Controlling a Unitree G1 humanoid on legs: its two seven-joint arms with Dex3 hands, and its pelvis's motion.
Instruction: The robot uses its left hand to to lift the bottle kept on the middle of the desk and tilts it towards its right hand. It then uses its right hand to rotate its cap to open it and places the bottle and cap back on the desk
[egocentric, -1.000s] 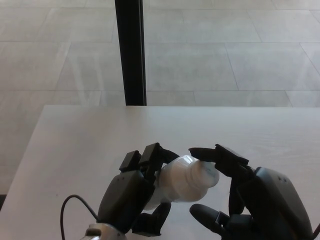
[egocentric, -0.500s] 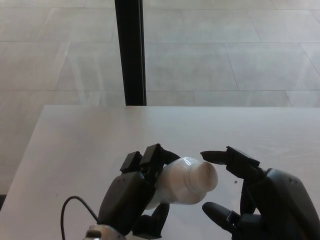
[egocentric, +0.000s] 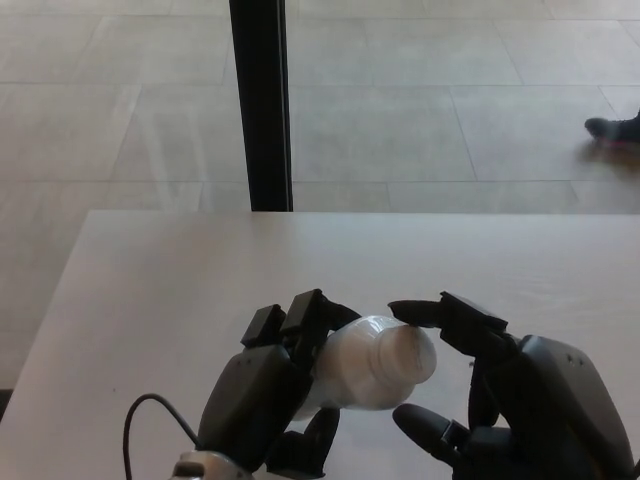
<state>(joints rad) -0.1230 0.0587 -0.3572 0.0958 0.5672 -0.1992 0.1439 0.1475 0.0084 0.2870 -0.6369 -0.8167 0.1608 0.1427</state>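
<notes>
Head view: right hand (egocentric: 520, 400) back in toward the cap (egocentric: 412, 352) after pulling away half a second ago — upper fingers (egocentric: 440, 315) now touching or just over the cap's top edge, thumb spread below it, nothing held yet. Reads as a re-grip between turns, so unscrewing probably not finished; cap on the neck for now. Left hand (egocentric: 265, 390) wrapped round the white bottle (egocentric: 360, 365), lifted off the pale counter (egocentric: 200, 270) and tipped rightward. Farther out, a dark post (egocentric: 260, 100) — and a person's shoe (egocentric: 615, 128) newly at the floor's right edge.
</notes>
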